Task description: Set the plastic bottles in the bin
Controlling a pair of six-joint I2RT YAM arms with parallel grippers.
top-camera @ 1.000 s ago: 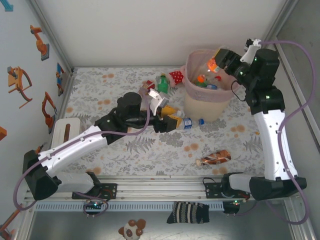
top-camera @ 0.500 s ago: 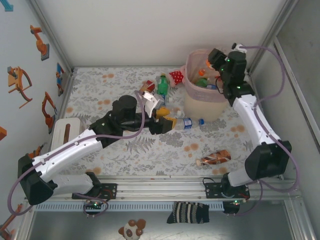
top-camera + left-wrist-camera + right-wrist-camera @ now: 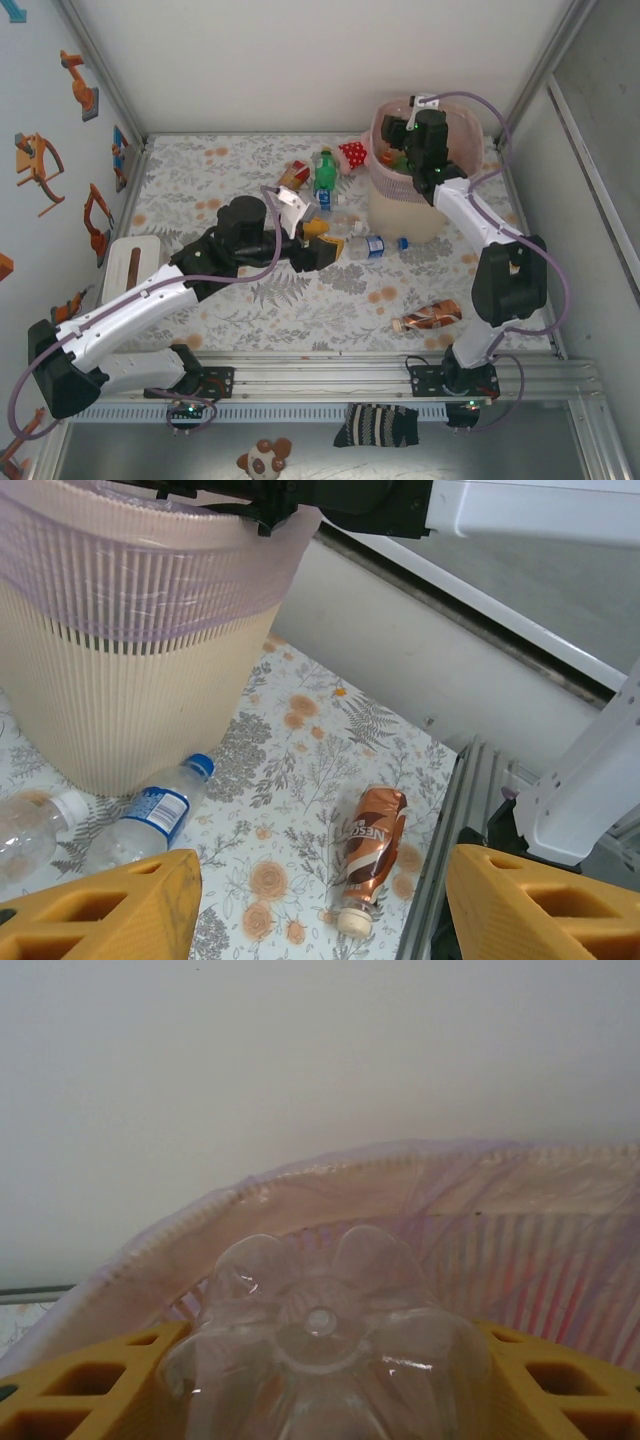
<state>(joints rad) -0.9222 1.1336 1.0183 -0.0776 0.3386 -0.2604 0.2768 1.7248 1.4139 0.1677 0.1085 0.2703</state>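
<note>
The pink-rimmed bin (image 3: 400, 215) stands at the back right, with bottles showing inside it. My right gripper (image 3: 405, 140) hangs over its rim, shut on a clear bottle (image 3: 320, 1330) whose petal-shaped base faces the wrist camera, the bin rim (image 3: 300, 1185) just behind it. My left gripper (image 3: 325, 240) is open high over the table, left of the bin (image 3: 130, 630). In front of it lie a clear blue-capped bottle (image 3: 150, 815), a white-capped clear bottle (image 3: 30, 835) and a brown bottle (image 3: 368, 855). A green bottle (image 3: 324, 170) and an orange-red bottle (image 3: 293, 175) lie further back.
A small red white-dotted item (image 3: 352, 153) lies beside the bin's left side. The brown bottle (image 3: 428, 316) is near the front rail (image 3: 330, 365). A white block (image 3: 130, 262) sits at the left edge. Walls close in on three sides.
My right arm has swung left and down, bringing the clear bottle from the bin's right side to over its opening. My left arm has drawn slightly back to the left.
</note>
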